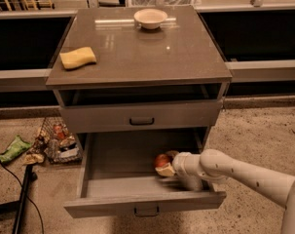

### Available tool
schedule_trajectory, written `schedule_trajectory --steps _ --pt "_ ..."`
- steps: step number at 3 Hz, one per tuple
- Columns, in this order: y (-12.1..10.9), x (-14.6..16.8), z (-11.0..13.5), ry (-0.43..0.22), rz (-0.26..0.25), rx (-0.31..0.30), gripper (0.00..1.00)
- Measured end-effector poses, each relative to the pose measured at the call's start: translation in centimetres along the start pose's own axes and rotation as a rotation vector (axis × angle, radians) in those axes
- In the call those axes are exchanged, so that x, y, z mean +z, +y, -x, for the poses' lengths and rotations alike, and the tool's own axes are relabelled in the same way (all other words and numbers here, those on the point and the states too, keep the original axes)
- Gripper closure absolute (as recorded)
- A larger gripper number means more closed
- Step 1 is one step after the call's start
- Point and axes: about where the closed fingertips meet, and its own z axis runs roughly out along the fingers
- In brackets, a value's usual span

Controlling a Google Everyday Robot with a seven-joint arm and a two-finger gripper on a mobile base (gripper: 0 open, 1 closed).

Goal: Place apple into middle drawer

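Note:
The red-orange apple [161, 160] sits low inside the open middle drawer [108, 204], at its right side near the floor of the box. My gripper [165, 168] reaches in from the right over the drawer's front corner, with its fingers around the apple. The white arm [234, 172] runs off to the lower right. The drawer is pulled far out, its dark handle [146, 211] at the bottom front. Part of the apple is hidden by the fingers.
A grey drawer with a dark handle [141, 121] is shut one tier higher. On the cabinet top are a yellow sponge [78, 57] and a cream bowl [150, 18]. A wire basket of packets [59, 140] and a green wrapper [13, 148] lie on the floor to the left.

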Motion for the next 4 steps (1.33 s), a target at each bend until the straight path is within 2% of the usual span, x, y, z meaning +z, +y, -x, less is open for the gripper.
schedule_trajectory --steps 1,2,4 --pt "0.0 0.0 -0.1 0.002 -0.001 0.001 0.0" --pt "-0.1 -1.3 0.3 -0.056 0.009 0.019 0.0" --pt "1.5 -9.6 3.4 -0.202 0.094 0.032 0.0"
